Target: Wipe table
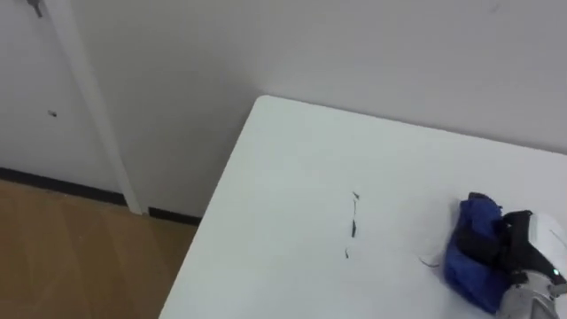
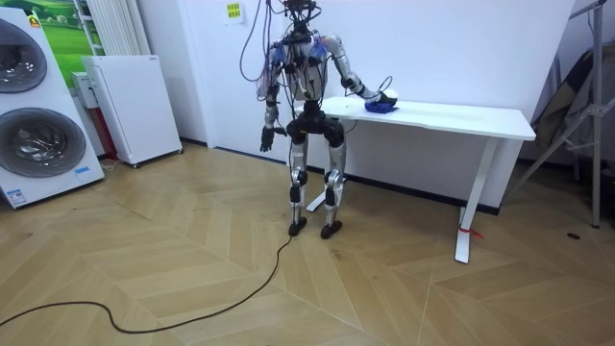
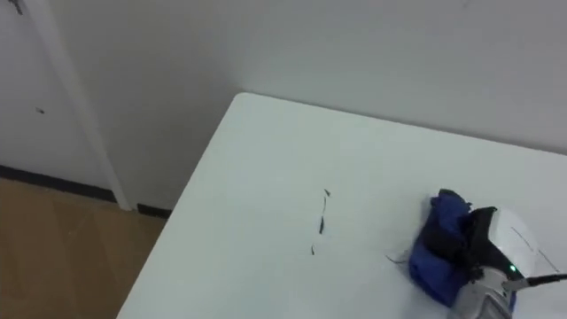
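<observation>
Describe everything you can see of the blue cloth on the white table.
The blue cloth is deep blue, soft-looking fabric, bunched into a thick crumpled wad with folds. It rests on the white table, on the robot's right, well in from the table's left edge. The right hand has its dark fingers curled over the wad from the right. Thin dark marks lie on the table to the cloth's left, apart from it.

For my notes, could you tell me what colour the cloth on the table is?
Blue; the cloth shows best in the left eye view.
</observation>
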